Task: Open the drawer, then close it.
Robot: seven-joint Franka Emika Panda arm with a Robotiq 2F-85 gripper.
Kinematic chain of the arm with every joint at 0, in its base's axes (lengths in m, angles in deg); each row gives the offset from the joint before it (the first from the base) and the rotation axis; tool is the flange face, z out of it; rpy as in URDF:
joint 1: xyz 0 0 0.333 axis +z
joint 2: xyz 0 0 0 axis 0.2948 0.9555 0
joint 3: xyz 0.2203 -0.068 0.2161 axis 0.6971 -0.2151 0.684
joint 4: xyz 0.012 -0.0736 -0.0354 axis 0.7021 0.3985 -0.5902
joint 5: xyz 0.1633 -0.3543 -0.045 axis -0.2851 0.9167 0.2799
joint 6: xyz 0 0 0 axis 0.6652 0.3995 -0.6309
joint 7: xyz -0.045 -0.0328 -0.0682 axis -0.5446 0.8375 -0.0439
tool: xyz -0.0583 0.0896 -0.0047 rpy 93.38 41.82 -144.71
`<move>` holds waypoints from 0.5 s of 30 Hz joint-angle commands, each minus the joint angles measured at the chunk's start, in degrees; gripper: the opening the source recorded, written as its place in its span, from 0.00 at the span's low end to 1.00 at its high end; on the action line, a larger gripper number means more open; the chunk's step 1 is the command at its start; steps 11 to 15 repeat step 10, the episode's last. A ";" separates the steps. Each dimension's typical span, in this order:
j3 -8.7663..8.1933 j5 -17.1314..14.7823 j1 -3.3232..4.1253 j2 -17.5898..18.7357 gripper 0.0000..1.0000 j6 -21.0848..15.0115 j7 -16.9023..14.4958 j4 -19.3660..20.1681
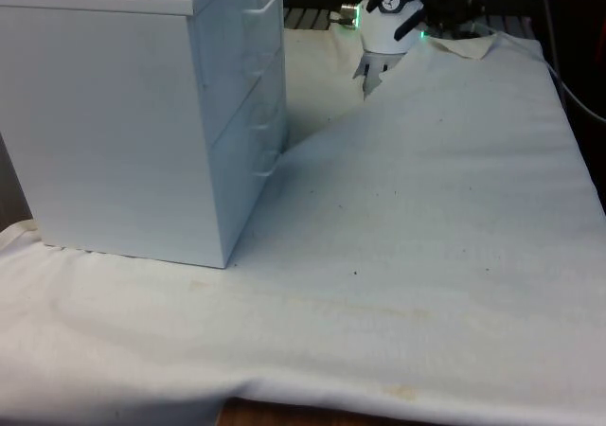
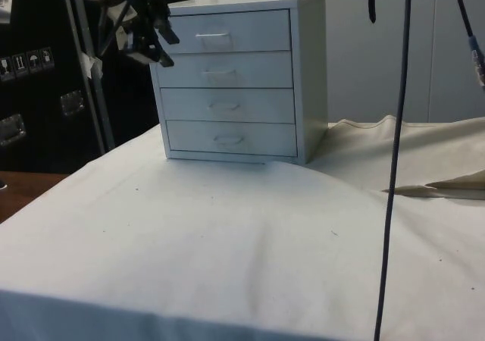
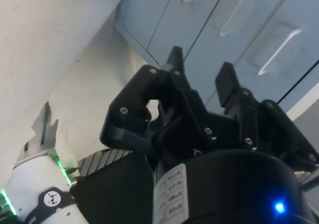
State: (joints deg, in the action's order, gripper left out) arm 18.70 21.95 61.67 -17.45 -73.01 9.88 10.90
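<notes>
White chest (image 2: pixel 242 76), four drawers (image 2: pixel 227 70) (all flush).

- The chest of drawers (image 2: pixel 239 76) stands on the cloth-covered table (image 1: pixel 426 256), at the front view's left, its drawer fronts turned toward the front view's right.
- It holds 4 drawers stacked 1 above another, all pushed in flush; each has a handle at the middle of its front.
- The top drawer (image 2: pixel 227 32) lies just under the chest's top panel; the bottom drawer (image 2: pixel 231 138) sits just above the cloth.
- The gripper (image 2: pixel 155 34) hangs in the air off the table, beside the top drawer's front and near its edge, apart from the handle (image 2: pixel 212 36).
- In the wrist view the fingers (image 3: pixel 227 82) point toward the drawer fronts, a gap between them.
</notes>
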 commanded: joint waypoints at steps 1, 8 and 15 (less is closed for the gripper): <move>0.00 0.00 -0.06 0.00 0.44 0.00 -0.06 0.00; 0.00 0.00 0.00 0.00 0.86 0.06 -0.06 0.00; 0.00 0.00 -0.06 0.06 0.96 0.00 0.00 0.00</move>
